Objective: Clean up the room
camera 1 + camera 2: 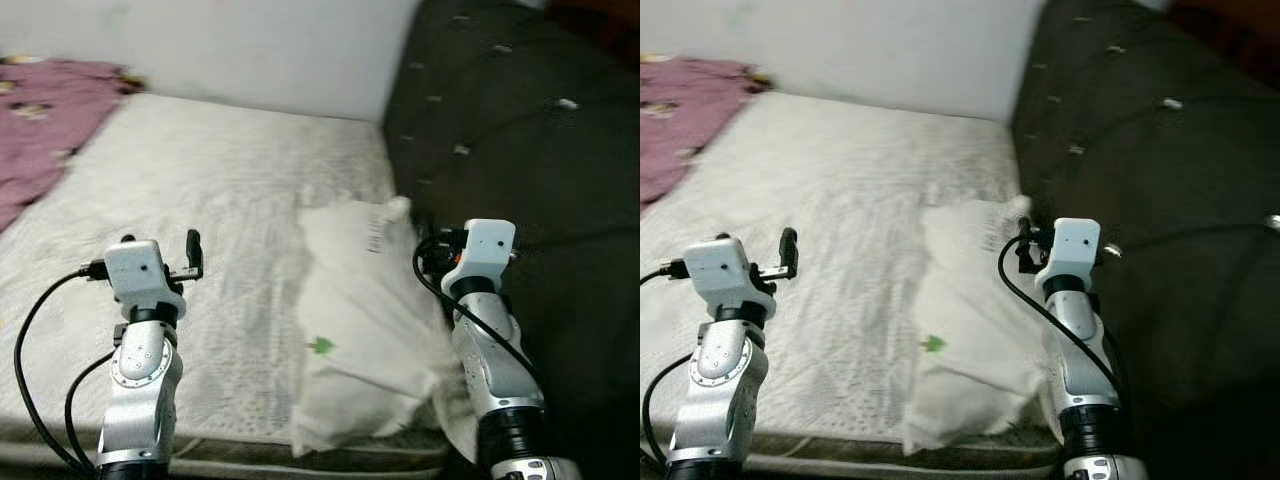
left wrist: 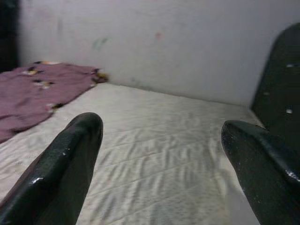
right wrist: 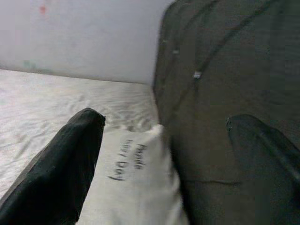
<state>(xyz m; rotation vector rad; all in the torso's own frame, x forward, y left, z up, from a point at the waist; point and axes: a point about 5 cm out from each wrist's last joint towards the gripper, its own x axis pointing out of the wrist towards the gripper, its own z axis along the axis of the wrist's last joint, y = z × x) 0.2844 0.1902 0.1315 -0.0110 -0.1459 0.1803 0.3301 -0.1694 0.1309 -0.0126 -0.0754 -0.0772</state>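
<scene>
Head eyes look down at mattress (image 1: 230, 190); wrist cameras face wall (image 3: 225, 70)

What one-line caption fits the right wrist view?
Open right gripper hovers over a white pillow beside the dark headboard.

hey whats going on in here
The robot stands at a bed, both arms raised over the white mattress. Its right pincer is open beside a white pillow lying against the dark headboard. The left pincer is open over bare mattress. A purple blanket lies at the far corner.
</scene>
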